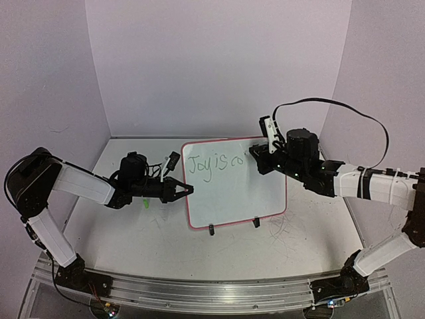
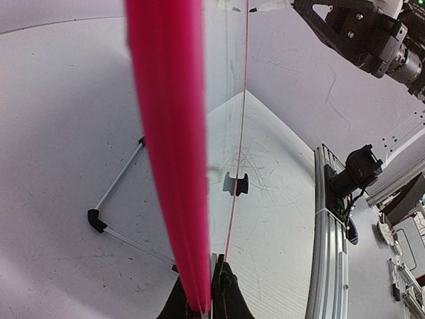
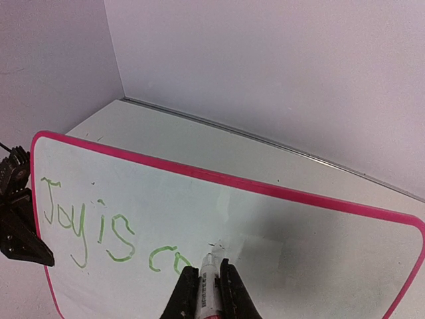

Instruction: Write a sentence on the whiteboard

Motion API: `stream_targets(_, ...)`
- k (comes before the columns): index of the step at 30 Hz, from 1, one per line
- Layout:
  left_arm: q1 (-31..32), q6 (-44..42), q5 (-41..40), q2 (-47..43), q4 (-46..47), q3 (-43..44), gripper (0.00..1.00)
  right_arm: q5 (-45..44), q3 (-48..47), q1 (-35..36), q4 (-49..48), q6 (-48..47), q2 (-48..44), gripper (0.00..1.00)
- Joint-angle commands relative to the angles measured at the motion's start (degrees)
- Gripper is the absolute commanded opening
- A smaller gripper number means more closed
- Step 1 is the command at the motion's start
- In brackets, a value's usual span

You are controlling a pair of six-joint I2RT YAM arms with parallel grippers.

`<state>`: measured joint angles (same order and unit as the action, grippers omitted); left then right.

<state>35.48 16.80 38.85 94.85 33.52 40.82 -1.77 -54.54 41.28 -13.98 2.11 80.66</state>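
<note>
From above, the board (image 1: 239, 193) is standing near the middle of the worktop (image 1: 146, 232), leaning back on its two black feet (image 1: 211, 229). The sentence (image 1: 214, 166) is running in green across the board's upper left, reading "Joy is co". The left gripper (image 1: 188, 190) is reaching in from the left and pinching the board's left edge, jaws together on the rim. The right gripper (image 1: 255, 158) is hovering at the board's upper middle, just past the last letter; from here I cannot tell what it is carrying.

In the left wrist view, the board's pink rim is running up the frame edge-on (a thick, blurred band). The left gripper's fingers (image 2: 226, 292) are clamping that rim at the bottom of the frame. Behind the board, its wire stand (image 2: 119, 183) is resting on the worktop. The right arm (image 2: 365, 36) is showing at the top right, and a metal rail (image 2: 329, 226) is showing along the right side.

In the right wrist view, the right gripper is clamping a marker (image 3: 210, 292), with its fingers tight on either side of the barrel. The marker's tip is hovering just off the board just right of the "o". The sentence is sitting on the board's left half, and the left gripper is showing as a black shape at the board's left edge.
</note>
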Motion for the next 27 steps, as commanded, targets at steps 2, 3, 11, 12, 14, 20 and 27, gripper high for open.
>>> stream_targets(2,-1.03,-3.28,-12.57,1.87,-3.81,0.47,0.0,0.46,0.0,0.13,-0.61,-0.27,1.0,0.0)
stream_targets(3,-1.02,-3.31,-12.57,1.89,-3.81,0.42,0.0,0.47,-0.19,0.14,-0.61,-0.31,1.13,0.0)
stream_targets(11,-1.03,-3.43,-12.74,1.72,-3.81,0.4,0.0,0.39,-0.93,0.15,-0.84,-0.26,2.1,0.0)
stream_targets(12,-1.03,-3.44,-12.75,1.72,-3.81,0.4,0.0,0.24,-0.92,0.14,-1.03,-0.26,2.03,0.0)
stream_targets(14,-1.03,-3.44,-12.72,1.73,-3.79,0.39,0.0,-0.09,-1.05,0.12,-1.33,-0.31,1.98,0.0)
stream_targets(20,-1.03,-3.47,-12.78,1.61,-3.82,0.33,0.0,-1.52,-0.83,0.12,-1.22,-0.43,1.98,0.0)
stream_targets(27,-1.03,-3.45,-12.66,1.89,-3.81,0.3,0.0,-1.39,0.76,0.21,0.31,0.07,1.09,0.0)
